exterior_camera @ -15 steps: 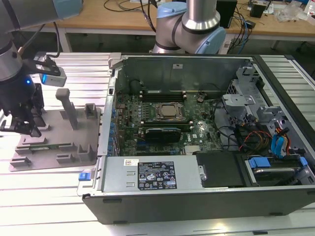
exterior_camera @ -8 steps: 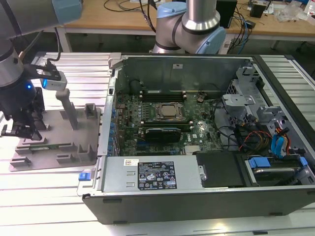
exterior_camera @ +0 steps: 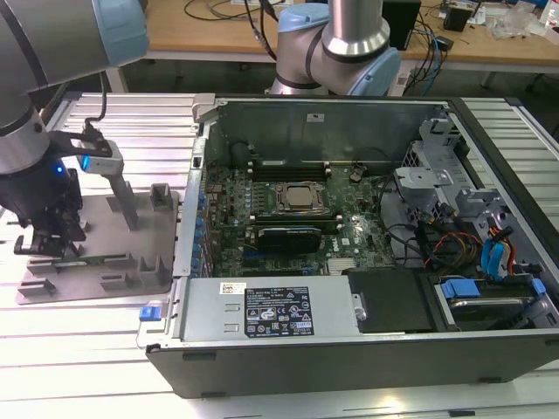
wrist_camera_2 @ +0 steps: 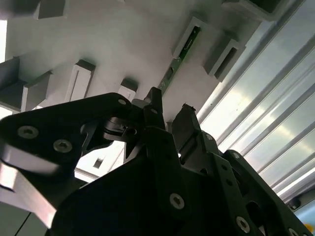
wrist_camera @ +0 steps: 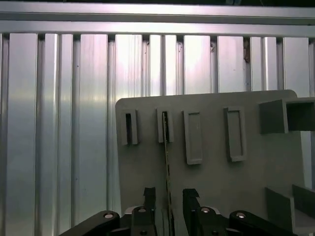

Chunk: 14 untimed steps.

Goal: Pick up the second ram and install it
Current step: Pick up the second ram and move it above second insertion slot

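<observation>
At the near edge of the first wrist view, the two black fingers (wrist_camera: 149, 197) stand released, one on each side of the second ram (wrist_camera: 167, 147), with a slim gap showing between each tip and the board. The second ram stands on its long edge, so here it reads as a thin dark line running away from the fingers to a raised slot on the grey fixture plate (wrist_camera: 211, 177), where its far end sits. Other raised slots stand in a row beside that one. Past the plate lies the ribbed aluminium worktop (wrist_camera: 59, 123).

In the second wrist view the fingers (wrist_camera_2: 156, 101) reach toward the same stick, whose green edge (wrist_camera_2: 183, 46) shows in its slot on the plate (wrist_camera_2: 123, 39).

In the exterior view the arm (exterior_camera: 26, 131) hangs over the fixture plate (exterior_camera: 96, 223) at the exterior view's left, with the fingers down at the plate's near side. Just beside the plate, toward the exterior view's right, sits an open computer case (exterior_camera: 349, 367) on the worktop (exterior_camera: 87, 349). Inside it lie the green motherboard (exterior_camera: 349, 229) and a square silver processor (exterior_camera: 301, 196). Farther back runs a wooden desk (exterior_camera: 218, 35) with cables.
</observation>
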Available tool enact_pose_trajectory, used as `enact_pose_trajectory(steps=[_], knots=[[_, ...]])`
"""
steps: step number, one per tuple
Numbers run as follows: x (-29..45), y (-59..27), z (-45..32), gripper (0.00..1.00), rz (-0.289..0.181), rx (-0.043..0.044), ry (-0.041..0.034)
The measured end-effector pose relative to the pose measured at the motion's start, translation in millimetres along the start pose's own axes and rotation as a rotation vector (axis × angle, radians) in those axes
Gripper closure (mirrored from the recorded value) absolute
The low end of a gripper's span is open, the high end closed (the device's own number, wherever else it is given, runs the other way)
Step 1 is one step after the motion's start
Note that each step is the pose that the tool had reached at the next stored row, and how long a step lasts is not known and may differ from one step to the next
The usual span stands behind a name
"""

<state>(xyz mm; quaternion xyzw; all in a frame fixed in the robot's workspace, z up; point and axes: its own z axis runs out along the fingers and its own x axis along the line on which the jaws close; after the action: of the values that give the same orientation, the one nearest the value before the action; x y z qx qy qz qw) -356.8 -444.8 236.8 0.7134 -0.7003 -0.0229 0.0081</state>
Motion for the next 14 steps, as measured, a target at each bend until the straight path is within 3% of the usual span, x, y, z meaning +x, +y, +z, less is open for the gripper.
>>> enact_pose_trajectory(steps=[8, 12, 14], knots=[[-3.1, 4.8, 26.0, 0.66, -0.005, 0.0, 0.0002], [-2.9, 5.6, 36.6, 0.66, -0.005, -0.0001, 0.0003], [-2.9, 5.6, 37.6, 0.66, -0.005, -0.0001, 0.0003]])
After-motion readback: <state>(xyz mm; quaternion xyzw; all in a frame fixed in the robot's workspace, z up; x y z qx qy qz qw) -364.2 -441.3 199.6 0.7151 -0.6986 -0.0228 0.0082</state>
